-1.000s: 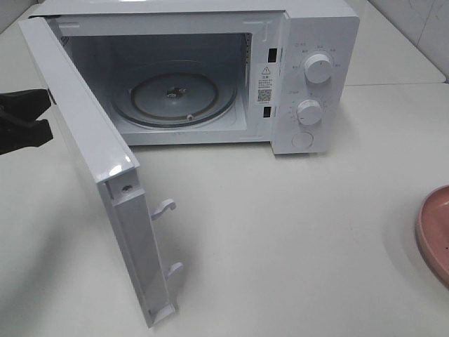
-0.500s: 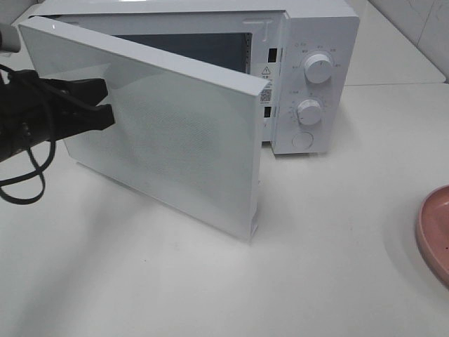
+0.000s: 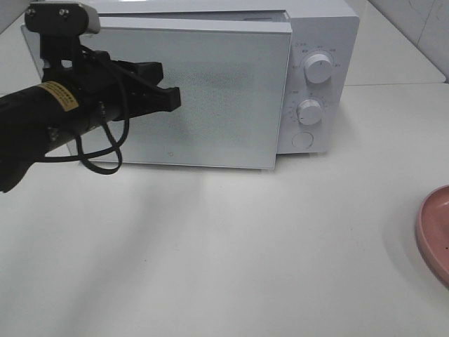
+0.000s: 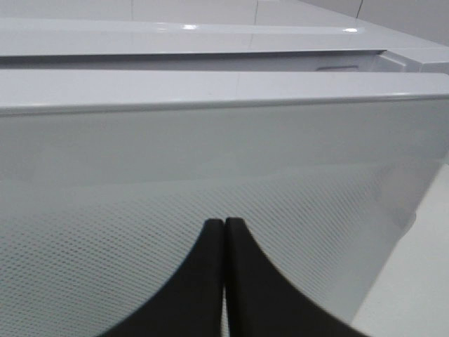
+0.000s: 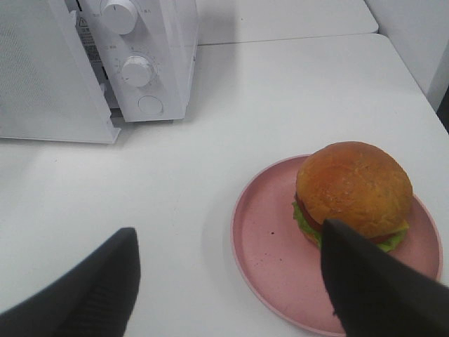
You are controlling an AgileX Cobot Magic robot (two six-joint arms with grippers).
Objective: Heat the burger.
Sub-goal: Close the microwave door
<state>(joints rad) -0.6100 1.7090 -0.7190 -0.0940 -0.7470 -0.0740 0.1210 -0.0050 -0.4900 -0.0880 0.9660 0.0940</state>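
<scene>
The burger, with a golden-brown bun, lettuce and tomato, sits on a pink plate in the right wrist view. My right gripper hovers open above the plate's near side, holding nothing. Only the plate's edge shows at the right border of the high view, where the burger is out of frame. The white microwave stands at the back, its door swung almost shut and still slightly ajar at the latch side. My left gripper is shut, its tips against the door's outer face.
Two knobs and a round button sit on the microwave's right panel. The white table stretches in front of it. A wall rises at the far right.
The microwave door has swung from wide open to nearly shut. My left arm has moved right and forward with it, tips on the door. The right gripper has stayed open.
</scene>
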